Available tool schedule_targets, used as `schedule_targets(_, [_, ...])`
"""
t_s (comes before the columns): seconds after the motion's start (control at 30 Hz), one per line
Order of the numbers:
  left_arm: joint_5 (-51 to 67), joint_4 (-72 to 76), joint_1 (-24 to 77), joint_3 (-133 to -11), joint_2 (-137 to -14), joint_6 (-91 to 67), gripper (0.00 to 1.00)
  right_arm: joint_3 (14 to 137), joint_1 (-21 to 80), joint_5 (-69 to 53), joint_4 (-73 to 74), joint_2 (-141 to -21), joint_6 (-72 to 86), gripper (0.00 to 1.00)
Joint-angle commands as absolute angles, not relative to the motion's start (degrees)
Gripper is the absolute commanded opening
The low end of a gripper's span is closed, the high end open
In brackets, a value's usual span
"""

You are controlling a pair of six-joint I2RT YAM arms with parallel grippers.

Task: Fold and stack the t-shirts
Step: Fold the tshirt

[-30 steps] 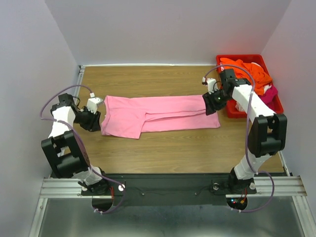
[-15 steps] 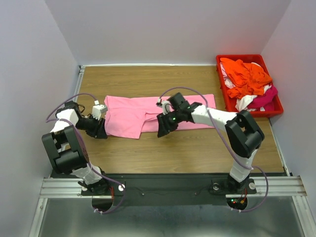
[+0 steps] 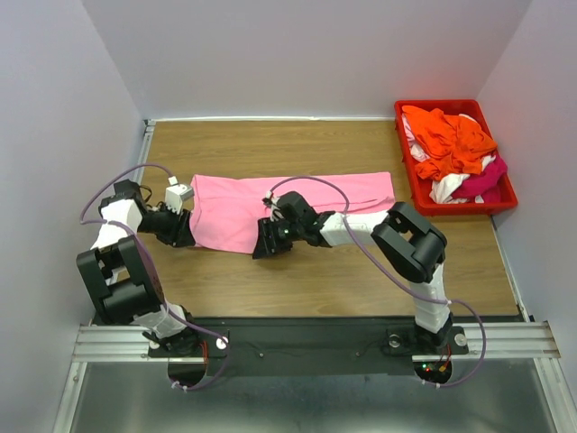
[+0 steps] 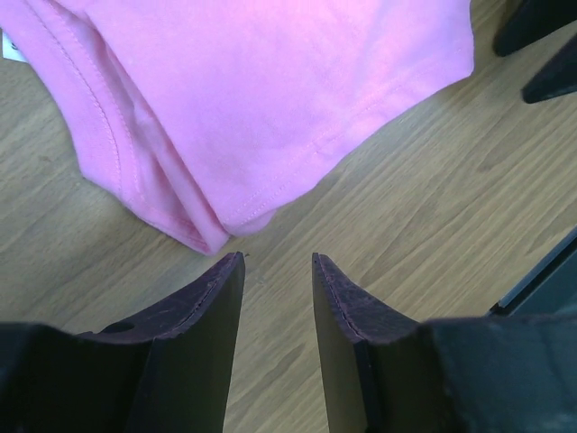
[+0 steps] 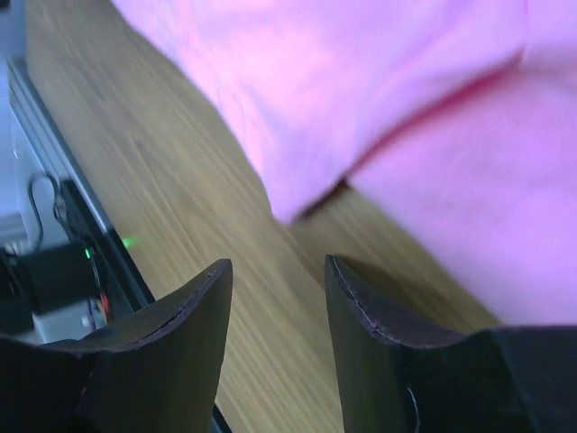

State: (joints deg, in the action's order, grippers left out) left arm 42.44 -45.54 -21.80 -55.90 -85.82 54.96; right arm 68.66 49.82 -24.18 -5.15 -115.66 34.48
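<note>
A light pink t-shirt (image 3: pixel 297 203) lies folded into a long strip across the table (image 3: pixel 297 271). My left gripper (image 3: pixel 183 236) is open and empty, just off the shirt's near-left corner (image 4: pixel 216 230). My right gripper (image 3: pixel 261 248) is open and empty, just off the shirt's near corner (image 5: pixel 297 203), low over the wood. The left wrist view shows the right gripper's dark fingertips (image 4: pixel 541 50) at its upper right. Orange, white and magenta t-shirts (image 3: pixel 455 144) lie heaped in the bin.
A red plastic bin (image 3: pixel 424 203) stands at the table's right edge. White walls close in the back and both sides. A black rail (image 3: pixel 306 338) runs along the near edge between the arm bases.
My right gripper has swept left from the shirt's right end near the bin, along the shirt, to its near edge. My left gripper shifted slightly toward the shirt's left corner.
</note>
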Motion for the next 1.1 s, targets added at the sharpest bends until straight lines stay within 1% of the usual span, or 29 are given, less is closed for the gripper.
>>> schedule_targets(0.0, [43.95,-45.53,-21.62,-56.6,-82.97,54.93,0.47,70.75,51.33,-19.25,-11.24,-119.44,40.25,0.51])
schedule_targets(0.13, [43.68,-45.09,-21.62,-56.51,-82.44,55.63,0.48,71.63,51.85,-19.69,-13.53,-121.2,42.36,0.49])
schedule_targets(0.2, [43.16,-45.17,-21.62,-56.51,-82.35,56.94,0.48,72.07,51.86,-19.6,-13.8,-121.9,42.98,0.45])
schedule_targets(0.27, [42.89,-45.26,-21.53,-56.43,-82.18,57.91,0.48,72.95,51.86,-19.78,-13.71,-122.43,42.98,0.36])
schedule_targets(0.3, [42.8,-45.26,-21.53,-56.43,-82.09,58.79,0.48,73.04,51.77,-19.86,-13.71,-122.26,43.07,0.23])
schedule_targets(0.37, [42.54,-45.18,-21.36,-56.16,-81.56,59.67,0.48,73.56,51.77,-20.82,-13.62,-121.03,43.15,0.09])
schedule_targets(0.4, [42.37,-44.91,-21.27,-55.9,-81.21,60.11,0.48,73.91,51.68,-21.44,-13.36,-120.68,43.15,0.08])
schedule_targets(0.47, [41.14,-43.86,-20.22,-55.11,-80.77,61.52,0.48,75.49,51.59,-22.76,-12.57,-120.06,43.15,0.01])
schedule_targets(0.6, [38.24,-41.14,-17.23,-53.7,-79.81,62.84,0.48,78.65,50.63,-25.13,-11.25,-119.71,43.15,0.01])
schedule_targets(0.7, [37.18,-38.32,-15.39,-53.44,-79.45,61.0,0.48,80.33,49.4,-26.98,-10.2,-119.44,43.24,0.01])
schedule_targets(0.87, [41.21,-39.63,-15.12,-57.55,-83.04,57.4,0.49,84.11,46.94,-29.09,-9.67,-119.79,43.24,0.01])
schedule_targets(1.03, [44.21,-39.12,-15.29,-57.75,-83.32,56.43,0.54,87.36,44.83,-29.62,-9.58,-121.02,43.15,0.01])
schedule_targets(1.07, [44.38,-38.42,-15.21,-57.57,-82.8,56.43,0.57,88.23,44.13,-30.14,-9.58,-121.46,43.42,0.01])
